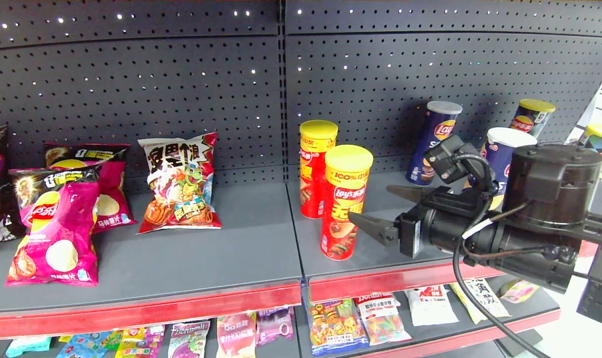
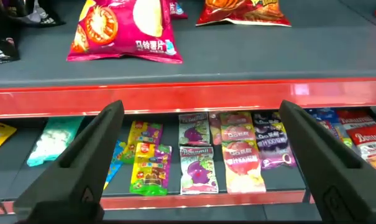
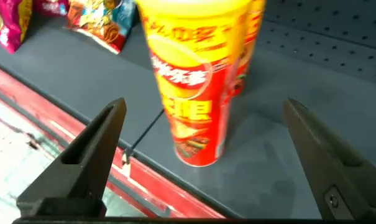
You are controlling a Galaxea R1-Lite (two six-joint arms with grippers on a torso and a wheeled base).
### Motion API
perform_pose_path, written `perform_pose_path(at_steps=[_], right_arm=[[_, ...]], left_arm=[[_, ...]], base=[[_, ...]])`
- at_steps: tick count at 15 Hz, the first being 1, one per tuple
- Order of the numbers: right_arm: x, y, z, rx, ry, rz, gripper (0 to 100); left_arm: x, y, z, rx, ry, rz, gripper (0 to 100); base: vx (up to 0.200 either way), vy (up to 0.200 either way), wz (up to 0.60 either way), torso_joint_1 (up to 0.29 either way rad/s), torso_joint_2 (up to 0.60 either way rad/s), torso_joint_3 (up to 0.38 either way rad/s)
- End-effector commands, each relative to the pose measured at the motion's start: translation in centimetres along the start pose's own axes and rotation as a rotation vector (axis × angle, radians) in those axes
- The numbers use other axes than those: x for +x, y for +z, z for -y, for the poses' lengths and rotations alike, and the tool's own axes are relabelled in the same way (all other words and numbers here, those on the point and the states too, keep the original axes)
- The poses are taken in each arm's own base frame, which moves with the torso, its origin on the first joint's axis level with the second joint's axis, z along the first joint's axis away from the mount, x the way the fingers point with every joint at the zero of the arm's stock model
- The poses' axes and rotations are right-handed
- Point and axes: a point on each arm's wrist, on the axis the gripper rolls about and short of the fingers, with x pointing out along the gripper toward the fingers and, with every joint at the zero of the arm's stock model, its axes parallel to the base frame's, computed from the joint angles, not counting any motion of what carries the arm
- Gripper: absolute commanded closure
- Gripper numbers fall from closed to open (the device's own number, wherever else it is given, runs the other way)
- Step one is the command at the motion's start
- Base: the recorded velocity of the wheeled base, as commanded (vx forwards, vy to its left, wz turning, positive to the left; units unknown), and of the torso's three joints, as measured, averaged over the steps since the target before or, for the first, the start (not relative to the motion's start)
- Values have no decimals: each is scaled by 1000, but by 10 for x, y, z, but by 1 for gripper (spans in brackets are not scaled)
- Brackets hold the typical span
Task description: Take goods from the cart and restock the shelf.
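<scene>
Right gripper (image 1: 370, 203), wide open & empty, is pictured just beside upright red chip can (image 1: 346, 199), set directly ahead on shelf (image 1: 206, 258).

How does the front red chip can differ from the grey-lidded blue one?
The front red can has a yellow lid; the blue can has a grey one. The red can stands near the front edge of the shelf, the blue can back by the pegboard. Both are tall lidded tubes.

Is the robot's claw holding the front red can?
No, the jaws of the right gripper are open beside the front red can, which stands on the shelf.
</scene>
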Motion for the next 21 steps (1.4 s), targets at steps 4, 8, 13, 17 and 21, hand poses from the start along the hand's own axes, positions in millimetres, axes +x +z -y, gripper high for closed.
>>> perform_pose_path(at_steps=[4, 8, 13, 17, 21], right_arm=[[7, -4, 0, 3, -34, -20, 0], [10, 0, -4, 4, -64, -6, 0], [21, 6, -15, 46, -100, 35, 0], [29, 5, -19, 66, -120, 30, 0], [36, 0, -25, 67, -112, 20, 0]], left_arm=[[0, 0, 0, 1, 1, -2, 0], [0, 0, 0, -1, 1, -2, 0], [0, 0, 0, -1, 1, -2, 0], [0, 0, 0, -1, 1, -1, 0], [0, 0, 0, -1, 1, -2, 0]], base=[[0, 0, 0, 0, 0, 0], [0, 0, 0, 0, 0, 0], [0, 0, 0, 0, 0, 0], [0, 0, 0, 0, 0, 0], [0, 0, 0, 0, 0, 0]])
